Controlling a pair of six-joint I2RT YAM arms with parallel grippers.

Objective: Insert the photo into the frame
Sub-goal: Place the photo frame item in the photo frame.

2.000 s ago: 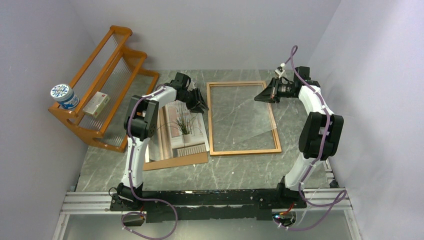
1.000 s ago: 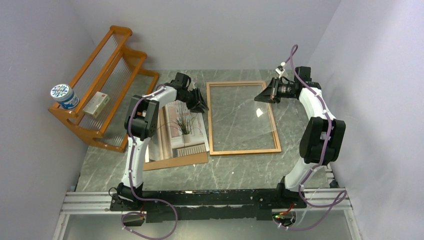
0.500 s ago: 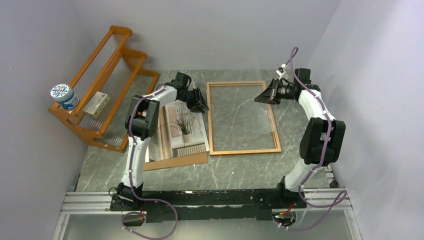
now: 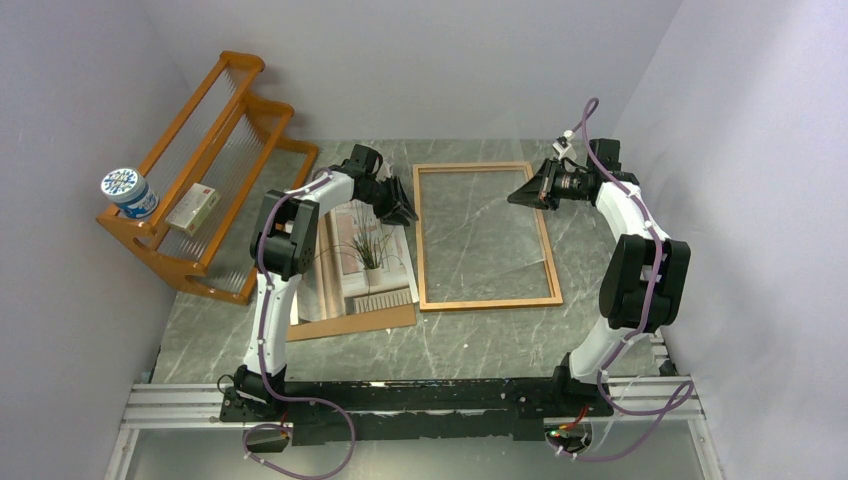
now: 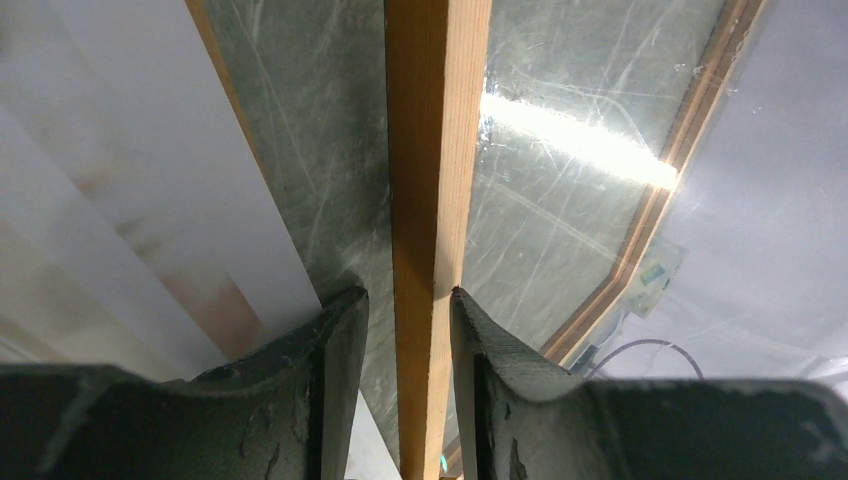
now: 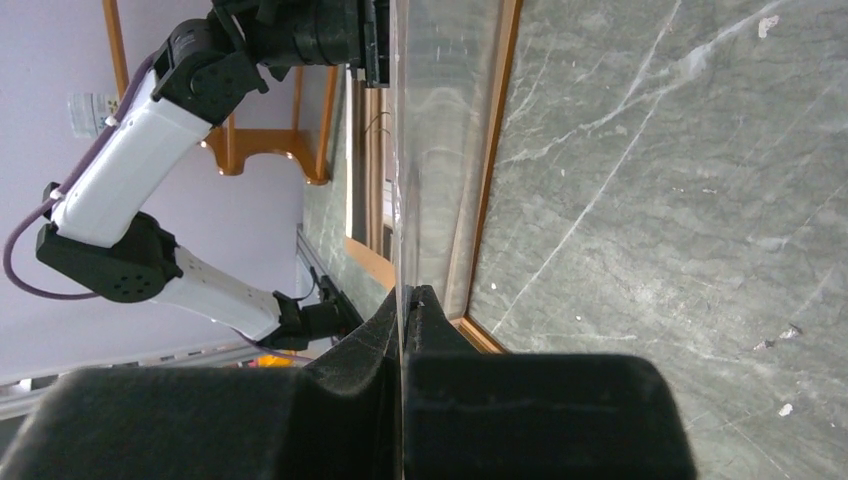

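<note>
Orange-brown wood, the frame (image 4: 490,303) lies flat in the middle of the grey marble table (image 4: 480,340), its long axis running from the near edge to the far wall, the near end swung a little to the right; the photo (image 4: 368,262) lies just left of it on a brown board (image 4: 350,322), lengthwise the same way, the plant's leaves pointing at the far wall and the pot toward the arm bases.

From above, the left gripper (image 4: 400,208) sits low at the far end of the frame's left rail, and the right gripper (image 4: 518,195) hangs over the far end of the right rail; how either pair of jaws stands is hard to read there.

The left wrist camera settles one: the jaws are part-way apart astride the rail, one finger (image 5: 335,335) on each side (a sliver of marble shows between this one and the wood), with the photo a pale blur at the left.

The right wrist camera settles the other: the jaws are pinched tight on the edge of a clear pane (image 6: 440,150), seen almost edge-on, barely visible from above.
</note>
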